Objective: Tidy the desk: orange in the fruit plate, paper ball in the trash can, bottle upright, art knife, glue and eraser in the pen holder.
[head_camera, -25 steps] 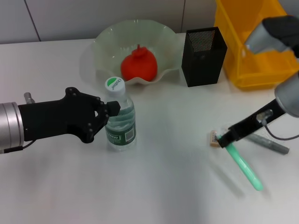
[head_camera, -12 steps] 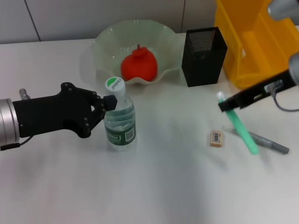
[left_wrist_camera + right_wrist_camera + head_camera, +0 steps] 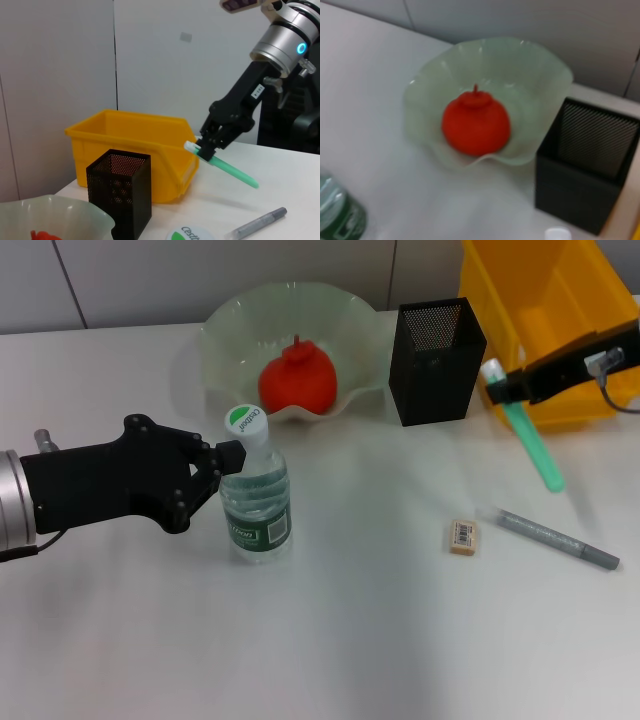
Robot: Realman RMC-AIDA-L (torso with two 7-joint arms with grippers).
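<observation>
Head view: left gripper [image 3: 222, 472], jaws closed and empty beside the upright clear plastic bottle [image 3: 256, 498]; squat red-orange fruit [image 3: 297, 380] in the pale-green scalloped bowl [image 3: 230, 325]; beige eraser [image 3: 462, 536] on worktop. Left wrist view: right gripper [image 3: 209, 146], jaws pinching a slim green glue pen [image 3: 225, 165], tilted beside the black mesh pen holder [image 3: 119, 195]; judged risk, it catches the rim. Right wrist view: nothing further.

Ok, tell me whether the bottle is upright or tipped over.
Upright. The bottle stands on its base on the desk, white cap with green top uppermost, with the left gripper at its neck.
</observation>
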